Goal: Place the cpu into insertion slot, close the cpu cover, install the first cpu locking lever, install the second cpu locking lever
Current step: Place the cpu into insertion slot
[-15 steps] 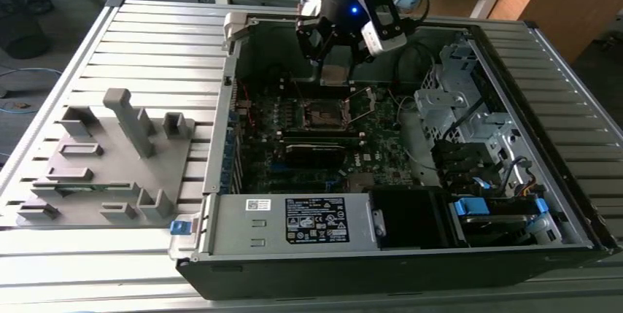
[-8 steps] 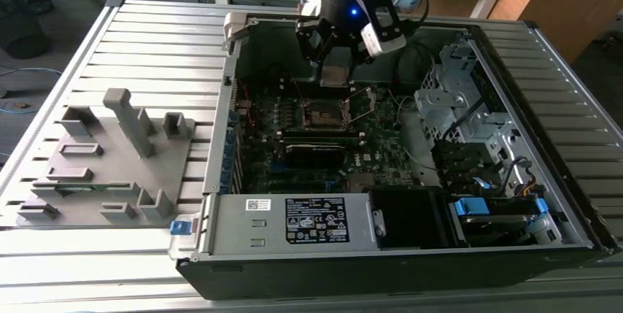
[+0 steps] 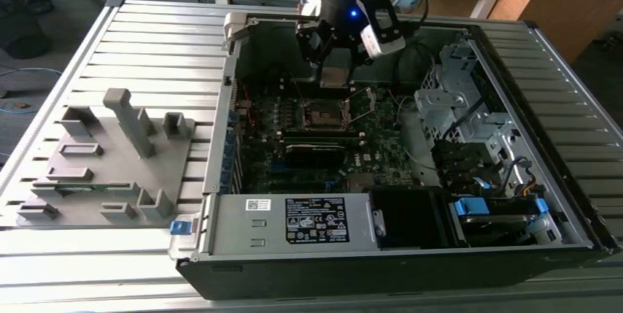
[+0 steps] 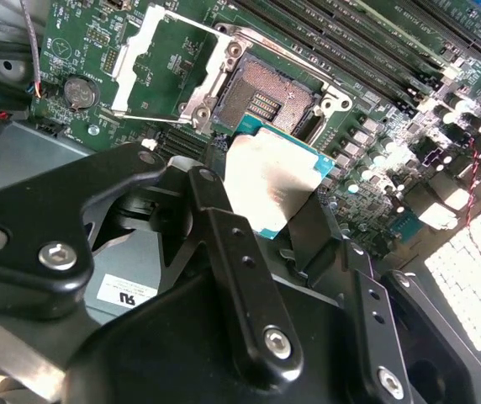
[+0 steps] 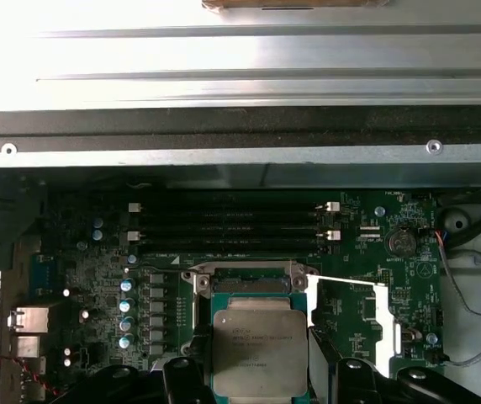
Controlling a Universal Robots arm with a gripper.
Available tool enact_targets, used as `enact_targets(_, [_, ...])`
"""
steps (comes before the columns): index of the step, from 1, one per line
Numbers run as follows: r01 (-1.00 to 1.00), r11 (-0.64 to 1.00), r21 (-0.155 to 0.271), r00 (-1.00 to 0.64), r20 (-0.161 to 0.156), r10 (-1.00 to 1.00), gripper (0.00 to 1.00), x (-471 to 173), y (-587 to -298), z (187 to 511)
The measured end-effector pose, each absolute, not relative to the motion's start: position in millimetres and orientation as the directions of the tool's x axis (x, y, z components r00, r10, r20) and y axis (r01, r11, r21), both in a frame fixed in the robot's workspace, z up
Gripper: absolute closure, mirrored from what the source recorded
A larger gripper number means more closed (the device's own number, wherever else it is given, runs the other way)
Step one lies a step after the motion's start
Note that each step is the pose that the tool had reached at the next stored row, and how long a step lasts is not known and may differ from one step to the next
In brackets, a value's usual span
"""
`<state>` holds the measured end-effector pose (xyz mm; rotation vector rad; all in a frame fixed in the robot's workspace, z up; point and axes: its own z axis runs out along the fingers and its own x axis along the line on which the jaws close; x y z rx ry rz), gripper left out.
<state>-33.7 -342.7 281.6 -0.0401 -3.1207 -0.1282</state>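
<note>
My gripper (image 3: pixel 336 72) is shut on the cpu (image 4: pixel 267 177), a flat square chip with a dull silver top, its black fingers (image 4: pixel 224 227) pressed on two opposite edges. In the exterior view the cpu (image 3: pixel 334 75) hangs just behind the insertion slot (image 3: pixel 323 114) and above the motherboard. The slot (image 4: pixel 266 97) lies bare, with a dark pin field inside its silver rim. The cpu cover (image 4: pixel 133 63) is swung open and lies beside the slot, with green board showing through its window. In the first wrist view the cpu (image 5: pixel 260 345) overlaps the slot's rim (image 5: pixel 249 276), and the cover (image 5: pixel 382 320) lies to one side.
The motherboard (image 3: pixel 292 160) sits inside an open computer case (image 3: pixel 224 182). Long black memory slots (image 5: pixel 232 225) run near the socket. A drive cage (image 3: pixel 457 109) and cables stand at the exterior view's right. A grey fixture (image 3: pixel 107 160) rests on the slatted table at its left.
</note>
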Motion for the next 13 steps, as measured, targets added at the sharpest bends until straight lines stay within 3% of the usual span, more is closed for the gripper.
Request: enact_targets(13, [0.026,0.996,0.082,-1.0,0.019,0.025,0.46,-33.7,-342.7,277.5])
